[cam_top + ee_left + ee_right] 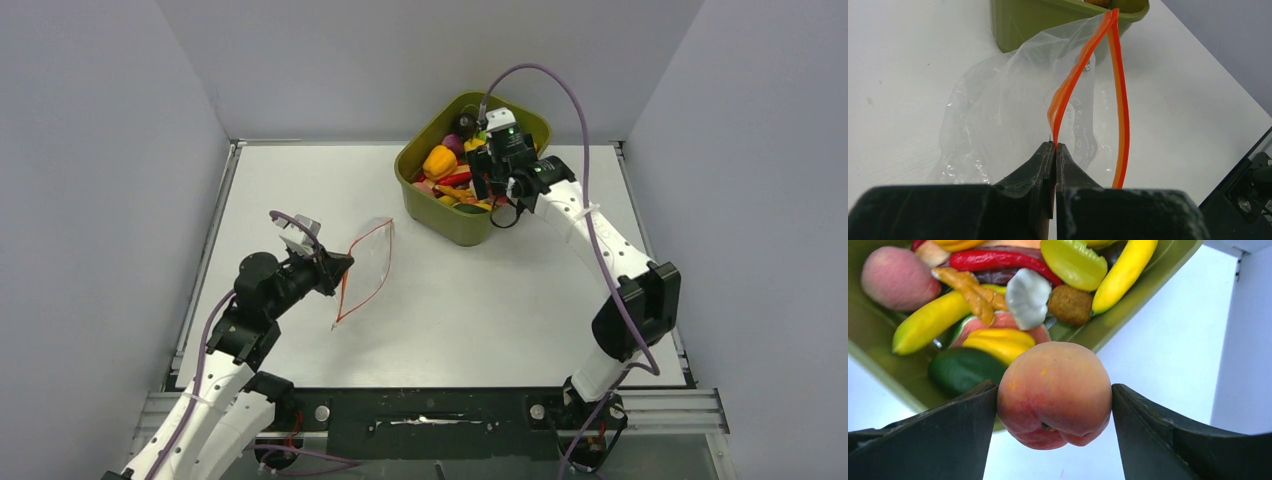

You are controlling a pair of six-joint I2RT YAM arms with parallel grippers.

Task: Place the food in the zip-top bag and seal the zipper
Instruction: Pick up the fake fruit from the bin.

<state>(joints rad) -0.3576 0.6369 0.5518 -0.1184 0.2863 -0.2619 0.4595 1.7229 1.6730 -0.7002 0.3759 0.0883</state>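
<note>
Peach is gripped betw. right fingers, spread wide around it, just over the green tub edge; rest of the food lies inside. Left fingers are pinched shut on the zipper, holding the zip-top bag mouth open above the table, well apart from tub. Step: prob. 1st pickup. Next: carry peach across & drop it thru the mouth w/o snagging.
</note>
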